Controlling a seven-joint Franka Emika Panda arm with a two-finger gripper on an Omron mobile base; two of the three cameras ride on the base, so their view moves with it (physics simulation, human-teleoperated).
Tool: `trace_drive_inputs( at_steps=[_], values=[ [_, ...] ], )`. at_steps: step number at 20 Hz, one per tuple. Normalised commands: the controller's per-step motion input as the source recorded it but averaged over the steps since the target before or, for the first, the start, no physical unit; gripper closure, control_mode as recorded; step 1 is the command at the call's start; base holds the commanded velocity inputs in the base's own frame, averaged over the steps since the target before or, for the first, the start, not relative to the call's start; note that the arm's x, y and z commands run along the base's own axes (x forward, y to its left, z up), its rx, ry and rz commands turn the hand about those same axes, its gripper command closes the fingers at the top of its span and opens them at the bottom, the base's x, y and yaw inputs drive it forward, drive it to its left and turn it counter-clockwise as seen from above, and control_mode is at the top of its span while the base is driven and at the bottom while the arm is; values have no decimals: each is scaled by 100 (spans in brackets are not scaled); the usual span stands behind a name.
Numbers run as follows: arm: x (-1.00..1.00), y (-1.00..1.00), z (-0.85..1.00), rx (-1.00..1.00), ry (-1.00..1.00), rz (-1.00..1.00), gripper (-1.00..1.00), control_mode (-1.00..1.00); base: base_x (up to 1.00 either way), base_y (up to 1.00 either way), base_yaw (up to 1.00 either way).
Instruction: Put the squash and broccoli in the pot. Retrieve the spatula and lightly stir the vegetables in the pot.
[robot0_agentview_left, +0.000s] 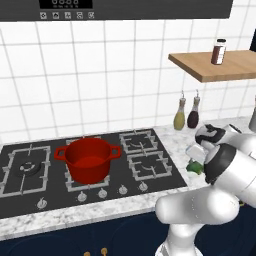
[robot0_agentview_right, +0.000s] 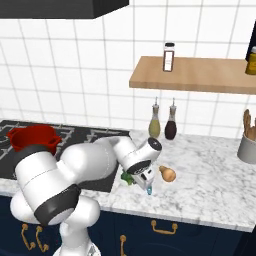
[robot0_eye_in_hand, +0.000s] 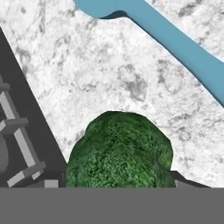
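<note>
One glossy red round pot sits on the stove's middle burner in the left base view, well apart from the lumpy green broccoli at the marble counter's stove-side edge. From the right base view the gripper hangs over that clump, a tan squash just beside it. Hand view: broccoli low, slim light-blue spatula beyond; whether the jaws have clenched I cannot tell, so they should close squarely around the clump.
</note>
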Motion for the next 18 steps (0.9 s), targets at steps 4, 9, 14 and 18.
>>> trace_drive_inputs(
  at_steps=[4, 9, 14, 18],
  values=[
    [-16, 39, 48, -4, -17, 0, 100, -100, 0, 0, 0],
    [-20, 57, 100, -10, -13, 4, 100, -100, 0, 0, 0],
    [-1, 88, 100, -17, 0, 17, 100, -100, 0, 0, 0],
    [0, 100, 69, -29, 0, 26, 100, -100, 0, 0, 0]
  ],
)
